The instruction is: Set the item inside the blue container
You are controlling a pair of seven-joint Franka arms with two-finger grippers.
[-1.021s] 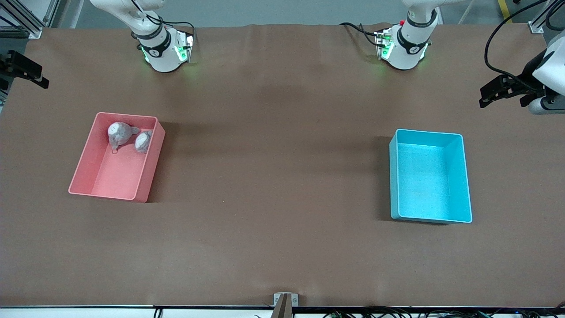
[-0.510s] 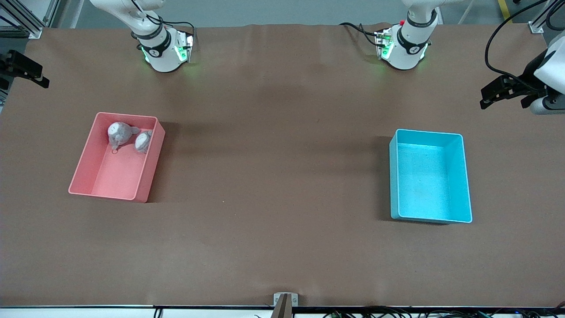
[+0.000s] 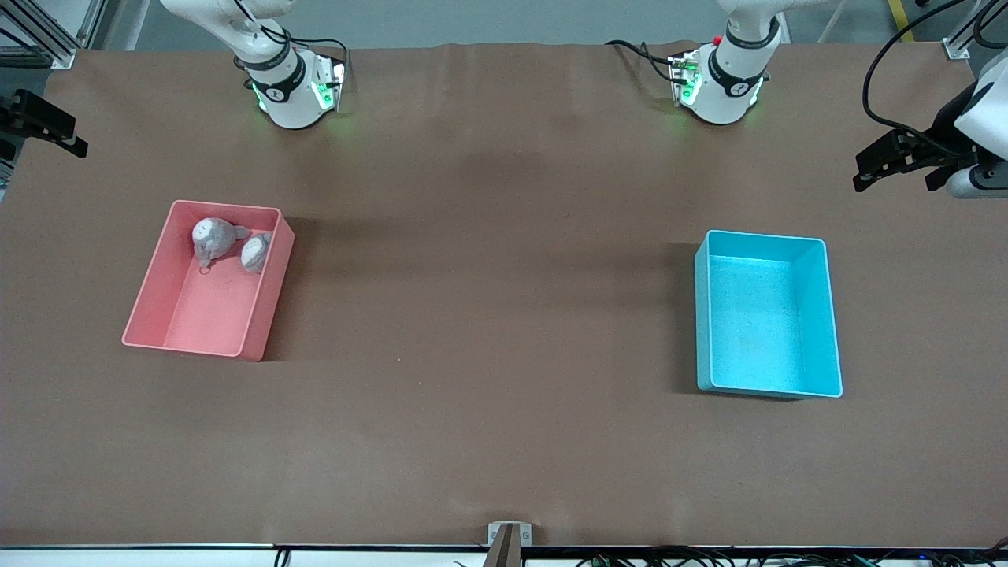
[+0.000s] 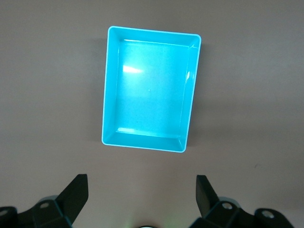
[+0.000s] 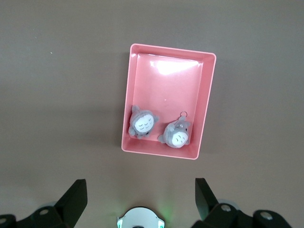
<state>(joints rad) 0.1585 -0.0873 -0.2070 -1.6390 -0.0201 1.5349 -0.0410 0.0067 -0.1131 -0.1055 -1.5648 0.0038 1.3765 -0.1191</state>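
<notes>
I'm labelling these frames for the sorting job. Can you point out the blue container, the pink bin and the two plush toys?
blue container [image 3: 819,315]: front view, its side wall.
pink bin [image 3: 197,311]: front view, bare floor.
plush toys [image 5: 142,123]: right wrist view, pale face of one; the other lies beside it [image 5: 178,137].

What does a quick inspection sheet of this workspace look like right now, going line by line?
Surface: brown table, bare between the bins.
Job's things: blue container empty, toward the left arm's end; two grey plush toys in the pink bin, toward the right arm's end.
Clutter: nothing seen.
Grippers: left gripper open, above the table near the blue container; right gripper open, near the pink bin.
Cables: black cables by the left arm's base.
Surroundings: metal framing.
</notes>
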